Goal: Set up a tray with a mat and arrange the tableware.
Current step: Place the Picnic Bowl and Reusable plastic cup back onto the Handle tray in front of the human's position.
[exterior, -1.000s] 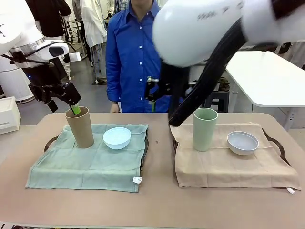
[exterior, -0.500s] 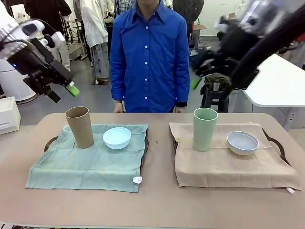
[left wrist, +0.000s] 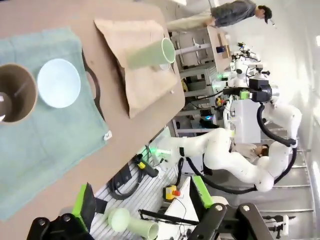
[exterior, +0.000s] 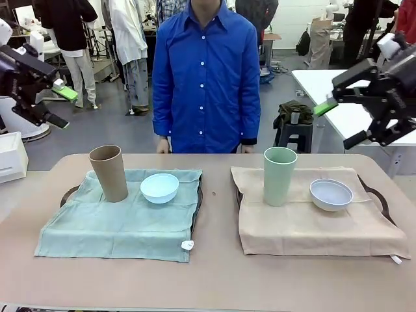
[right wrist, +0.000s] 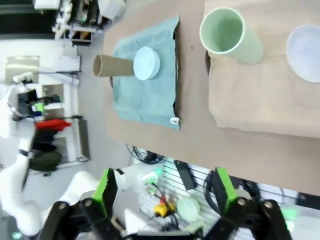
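Observation:
On the left, a green mat (exterior: pixel 123 218) covers a tray (exterior: pixel 67 195) and carries a tan-brown tumbler (exterior: pixel 109 172) and a light blue bowl (exterior: pixel 159 187). On the right, a beige mat (exterior: pixel 312 224) over a second tray (exterior: pixel 380 195) bears a sage green tumbler (exterior: pixel 279 175) and a pale grey-white bowl (exterior: pixel 331 194). My left gripper (exterior: pixel 60 107) hangs open high at the far left. At the far right my right gripper (exterior: pixel 339 123) is open too, well above the table. Both wrist views look down on the tumblers (left wrist: pixel 17 92) (right wrist: pixel 227 35) from far off, nothing between the fingers.
A person in a blue shirt (exterior: pixel 207 78) stands at the far edge, hands behind the table line. A white box (exterior: pixel 12 156) sits at the left, a white side table (exterior: pixel 354 110) at the back right. Bare tabletop (exterior: pixel 218 273) runs along the front.
Both arms have risen from above the tumblers and swung outward, the left to the far left, the right to the far right. The tableware has not moved.

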`<state>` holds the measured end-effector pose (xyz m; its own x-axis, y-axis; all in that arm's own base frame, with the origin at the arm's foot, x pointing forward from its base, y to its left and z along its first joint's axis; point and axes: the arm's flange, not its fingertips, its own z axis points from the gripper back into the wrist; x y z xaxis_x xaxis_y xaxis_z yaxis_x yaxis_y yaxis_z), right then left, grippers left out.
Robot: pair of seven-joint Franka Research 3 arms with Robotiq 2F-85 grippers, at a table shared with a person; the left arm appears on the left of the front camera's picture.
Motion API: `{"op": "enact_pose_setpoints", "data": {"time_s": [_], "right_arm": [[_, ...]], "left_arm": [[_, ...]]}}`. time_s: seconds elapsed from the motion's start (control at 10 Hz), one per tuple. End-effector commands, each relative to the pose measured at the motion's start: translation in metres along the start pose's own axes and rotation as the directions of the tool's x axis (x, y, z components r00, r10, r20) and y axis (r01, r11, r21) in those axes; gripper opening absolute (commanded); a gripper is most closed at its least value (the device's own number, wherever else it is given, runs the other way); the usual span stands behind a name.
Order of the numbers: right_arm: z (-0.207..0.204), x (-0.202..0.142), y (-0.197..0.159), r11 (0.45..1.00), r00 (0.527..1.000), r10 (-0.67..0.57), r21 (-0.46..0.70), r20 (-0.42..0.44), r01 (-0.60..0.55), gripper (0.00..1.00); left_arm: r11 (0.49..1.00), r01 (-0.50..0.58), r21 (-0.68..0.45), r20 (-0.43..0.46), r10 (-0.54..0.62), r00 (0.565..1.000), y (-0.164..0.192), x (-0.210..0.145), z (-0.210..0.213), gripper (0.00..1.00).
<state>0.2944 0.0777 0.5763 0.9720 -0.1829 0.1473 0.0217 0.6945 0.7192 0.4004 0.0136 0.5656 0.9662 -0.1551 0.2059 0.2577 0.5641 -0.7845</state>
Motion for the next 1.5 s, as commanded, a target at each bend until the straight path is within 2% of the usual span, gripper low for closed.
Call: {"op": "enact_pose_setpoints", "data": {"time_s": [0.0, 0.1, 0.3, 0.4, 0.5, 0.6, 1.0, 1.3, 1.4], "right_arm": [[-0.007, 0.0, 0.017, 0.998, 0.999, 0.044, -0.042, -0.021, -0.045, 1.0], [-0.007, 0.0, 0.017, 0.998, 0.999, 0.044, -0.042, -0.021, -0.045, 1.0], [-0.007, 0.0, 0.017, 0.998, 0.999, 0.044, -0.042, -0.021, -0.045, 1.0], [-0.005, -0.004, 0.012, 0.999, 1.0, 0.027, -0.036, -0.006, -0.027, 1.0], [0.013, 0.017, -0.007, 0.997, 0.996, 0.012, 0.079, -0.086, -0.005, 1.0], [0.034, 0.026, -0.024, 0.991, 0.988, 0.016, 0.132, -0.152, 0.005, 1.0], [0.097, 0.057, -0.083, 0.991, 0.953, 0.024, 0.13, -0.303, 0.017, 1.0], [0.118, 0.084, -0.141, 0.926, 0.966, -0.122, 0.324, -0.227, 0.193, 1.0], [0.118, 0.083, -0.155, 0.907, 0.965, -0.163, 0.354, -0.205, 0.228, 1.0]], "left_arm": [[0.932, 0.248, 0.264, -0.147, -0.215, 0.966, -0.004, -0.006, -0.015, 1.0], [1.0, 0.0, 0.0, 0.0, 0.0, 1.0, 0.0, 0.0, 0.0, 1.0], [1.0, 0.0, 0.0, 0.0, 0.0, 1.0, 0.0, 0.0, 0.0, 1.0], [0.997, 0.05, 0.066, -0.042, -0.047, 0.998, 0.004, -0.001, -0.004, 1.0], [1.0, -0.009, -0.018, -0.031, 0.008, 0.999, 0.015, 0.009, 0.002, 1.0], [0.993, -0.058, -0.103, -0.043, 0.053, 0.998, 0.024, 0.011, 0.006, 1.0], [0.922, -0.242, -0.302, -0.104, 0.221, 0.97, 0.063, 0.009, 0.019, 1.0], [0.857, -0.301, -0.418, -0.056, 0.306, 0.95, 0.106, 0.01, 0.034, 1.0], [0.85, -0.307, -0.428, -0.045, 0.319, 0.947, 0.116, 0.009, 0.038, 1.0]]}}
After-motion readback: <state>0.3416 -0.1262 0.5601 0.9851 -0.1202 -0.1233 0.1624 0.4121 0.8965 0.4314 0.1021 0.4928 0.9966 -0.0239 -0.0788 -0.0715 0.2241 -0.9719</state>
